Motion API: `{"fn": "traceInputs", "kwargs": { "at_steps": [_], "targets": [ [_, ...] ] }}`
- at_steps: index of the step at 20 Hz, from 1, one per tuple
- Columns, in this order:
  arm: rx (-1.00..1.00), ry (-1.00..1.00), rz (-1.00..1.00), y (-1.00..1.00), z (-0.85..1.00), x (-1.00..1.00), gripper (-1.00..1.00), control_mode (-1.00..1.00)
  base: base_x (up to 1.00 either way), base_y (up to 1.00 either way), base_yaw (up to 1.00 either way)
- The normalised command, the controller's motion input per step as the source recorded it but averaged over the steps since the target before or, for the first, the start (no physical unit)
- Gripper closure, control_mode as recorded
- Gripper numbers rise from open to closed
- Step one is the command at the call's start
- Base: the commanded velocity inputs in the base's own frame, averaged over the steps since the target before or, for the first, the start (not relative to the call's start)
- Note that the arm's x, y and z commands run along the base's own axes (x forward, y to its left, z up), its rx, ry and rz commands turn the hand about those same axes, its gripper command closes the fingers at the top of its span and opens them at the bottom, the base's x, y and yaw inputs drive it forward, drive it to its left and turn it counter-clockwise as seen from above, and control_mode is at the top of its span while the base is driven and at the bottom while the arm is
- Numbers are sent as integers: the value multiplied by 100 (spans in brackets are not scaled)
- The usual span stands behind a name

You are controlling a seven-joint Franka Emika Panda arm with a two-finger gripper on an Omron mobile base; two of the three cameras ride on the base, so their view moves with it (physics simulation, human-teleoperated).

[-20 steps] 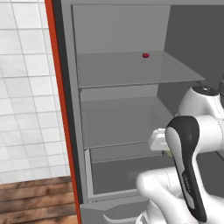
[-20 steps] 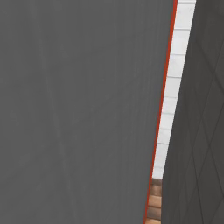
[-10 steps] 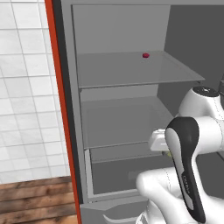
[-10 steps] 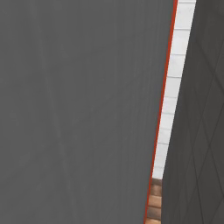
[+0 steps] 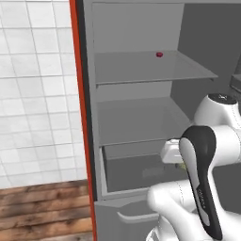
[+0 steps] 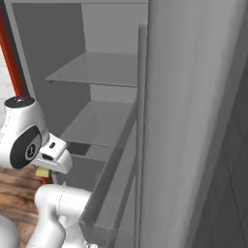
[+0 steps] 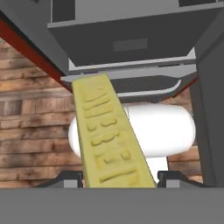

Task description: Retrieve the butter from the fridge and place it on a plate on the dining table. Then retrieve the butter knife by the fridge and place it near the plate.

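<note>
The gripper (image 7: 119,178) is pinching the butter (image 7: 109,140), a yellow embossed stick that juts out lengthwise between the two dark fingertips (image 7: 173,178). The stick hangs in the air just outside the open fridge (image 5: 136,122), in front of its lower drawer, above the wooden floor (image 5: 42,212). A tiny red item (image 5: 159,54) sits near the back edge of the fridge's upper shelf.

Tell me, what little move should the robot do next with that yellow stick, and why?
Probably carry it back, away from the open grey fridge. The hand is shut on the yellow rectangular butter stick, which already sits outside the shelves, above the wooden floor. No plate is visible here, so leaving the fridge likely comes next.
</note>
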Motion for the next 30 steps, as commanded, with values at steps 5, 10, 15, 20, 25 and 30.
{"fn": "traceInputs", "kwargs": {
  "at_steps": [5,10,15,20,25,30],
  "targets": [
    [0,0,0,0,0,0,100,100,-33,90,2],
    [0,0,0,0,0,0,100,100,-33,96,29],
    [0,0,0,0,0,0,100,100,-41,71,57],
    [0,0,0,0,0,0,100,100,-10,34,74],
    [0,0,0,0,0,0,100,100,-13,18,71],
    [0,0,0,0,0,0,100,100,-18,8,70]
  ]
}}
